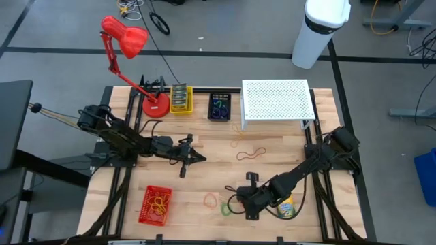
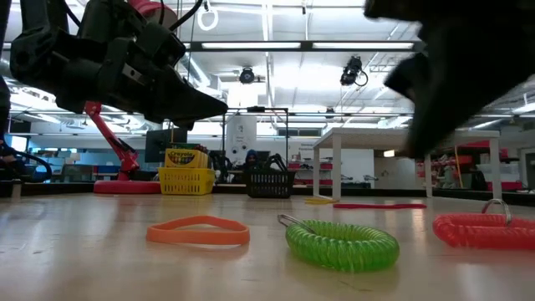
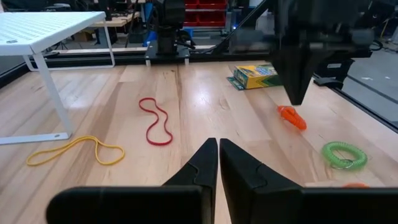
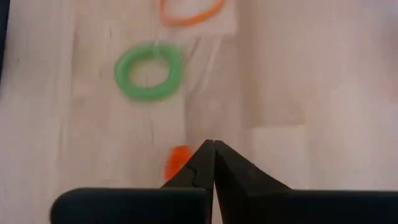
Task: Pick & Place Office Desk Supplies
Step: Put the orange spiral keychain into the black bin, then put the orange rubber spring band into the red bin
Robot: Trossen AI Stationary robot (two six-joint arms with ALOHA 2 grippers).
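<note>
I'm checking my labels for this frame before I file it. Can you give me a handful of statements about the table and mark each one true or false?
1. The right tool is shut over the wooden tabletop. True.
2. The green coiled plastic loop sits inside the red mesh basket. False: it lies on the bare tabletop, beside the flat orange rubber band.
3. The left tool is wide open. False: its fingers are shut together.
4. A thin red rubber band lies on the wood, apart from the white perforated metal riser. True.
5. The yellow-and-green crayon box stands upright. False: it lies flat on the table.
</note>
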